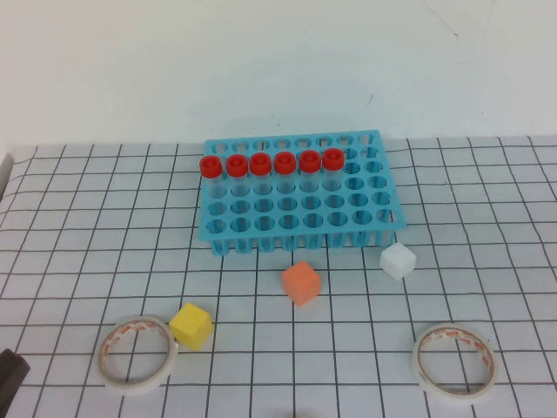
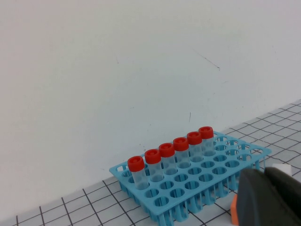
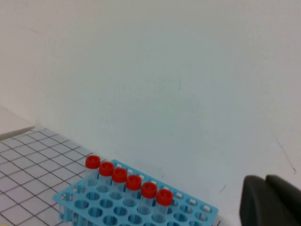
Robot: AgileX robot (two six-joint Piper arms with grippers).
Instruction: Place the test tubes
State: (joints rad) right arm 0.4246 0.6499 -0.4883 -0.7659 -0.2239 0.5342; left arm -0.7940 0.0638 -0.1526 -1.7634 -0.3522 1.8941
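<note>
A blue test-tube rack (image 1: pixel 365 187) stands at the middle back of the gridded table. Several clear tubes with red caps (image 1: pixel 273 165) stand upright side by side in one of its back rows. The left wrist view shows the same rack (image 2: pixel 207 176) and tubes (image 2: pixel 174 150), with my left gripper (image 2: pixel 264 172) shut on nothing, low and nearer than the rack. In the right wrist view my right gripper (image 3: pixel 265 179) is shut and empty, away from the rack (image 3: pixel 94 206) and its tubes (image 3: pixel 127 182). The high view catches only a dark corner of the left arm (image 1: pixel 10 374).
An orange cube (image 1: pixel 301 283), a white cube (image 1: pixel 398 260) and a yellow cube (image 1: pixel 191 325) lie in front of the rack. Two tape rolls sit near the front, one on the left (image 1: pixel 135 353) and one on the right (image 1: pixel 454 359). A white wall stands behind.
</note>
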